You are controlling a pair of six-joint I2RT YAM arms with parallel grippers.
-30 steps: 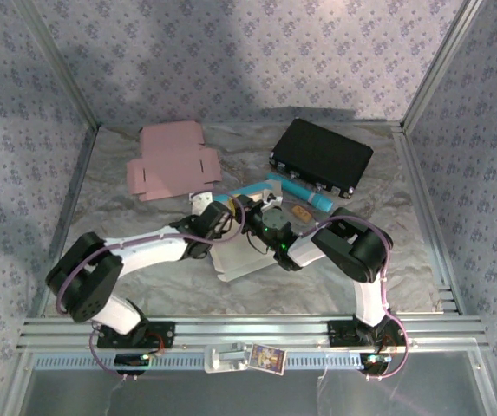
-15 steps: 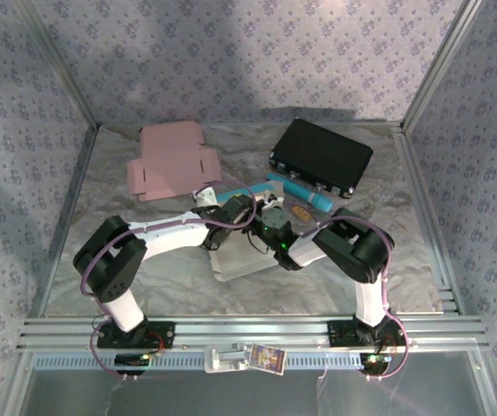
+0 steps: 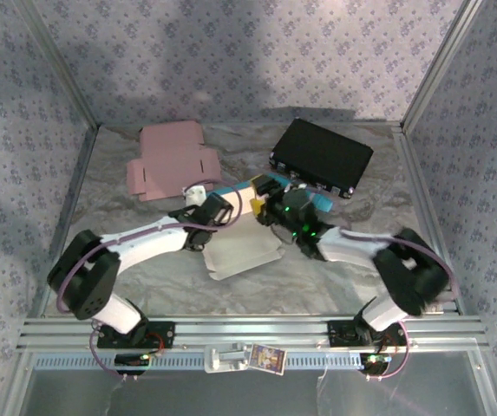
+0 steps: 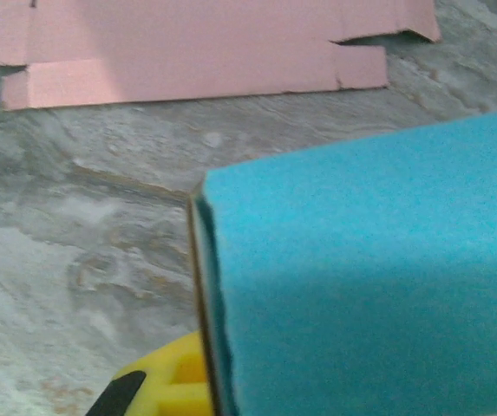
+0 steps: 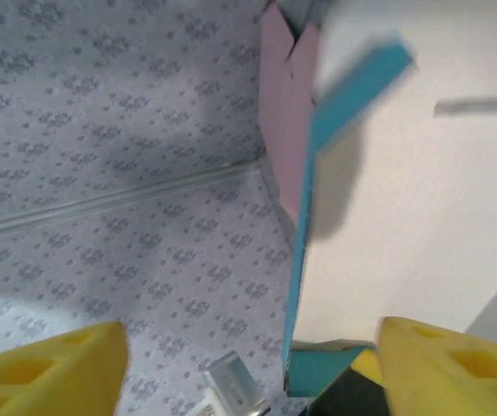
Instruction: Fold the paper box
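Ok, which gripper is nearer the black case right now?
Right. The right gripper sits just off the near left corner of the black case; the left gripper is farther left, holding the teal box.

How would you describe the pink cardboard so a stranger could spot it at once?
Look to the far left corner of the table. The pink cardboard lies flat there, left of the black case. It is the only pink thing, an unfolded sheet with notched flaps, unlike the blue box.
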